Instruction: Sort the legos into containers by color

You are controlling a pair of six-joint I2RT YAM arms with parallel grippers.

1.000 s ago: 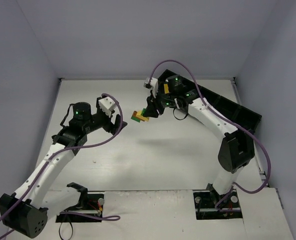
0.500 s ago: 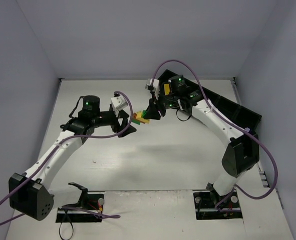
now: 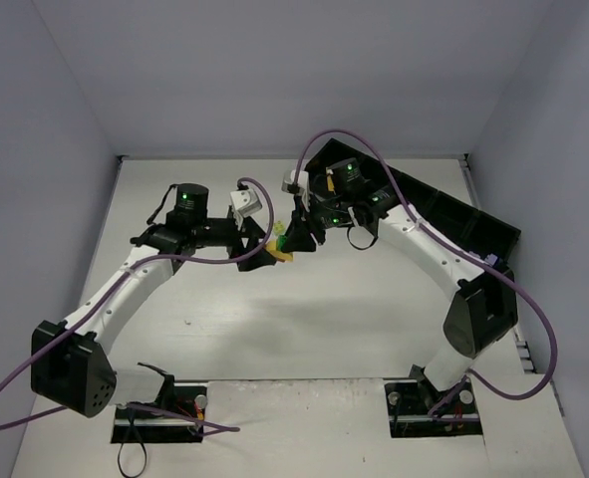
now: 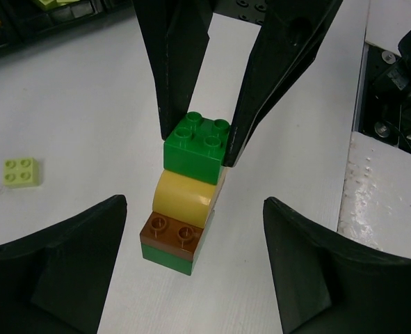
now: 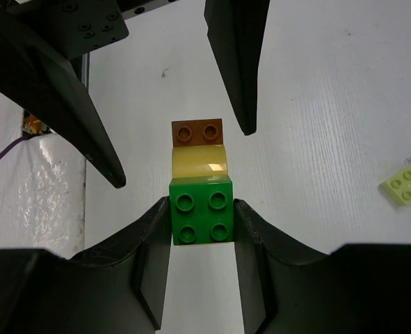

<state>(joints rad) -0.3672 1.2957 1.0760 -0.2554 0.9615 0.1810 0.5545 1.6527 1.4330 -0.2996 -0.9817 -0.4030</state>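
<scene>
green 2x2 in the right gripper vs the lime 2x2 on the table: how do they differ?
Colour: the green brick is deep green, the lime brick pale yellow-green. State: the green brick is clamped in the right gripper; the lime brick lies loose on the table. Attachment: the green brick is joined to a yellow brick; the lime brick sits alone. Both show four studs, two by two.

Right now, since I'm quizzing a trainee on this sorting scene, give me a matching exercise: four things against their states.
Things:
1 green brick
2 lime brick
3 brown brick
4 left end effector

States:
A open
B loose on the table
C clamped by the right end effector
D next to the yellow piece, ungripped

Pairs: 1-C, 2-B, 3-D, 4-A
</scene>
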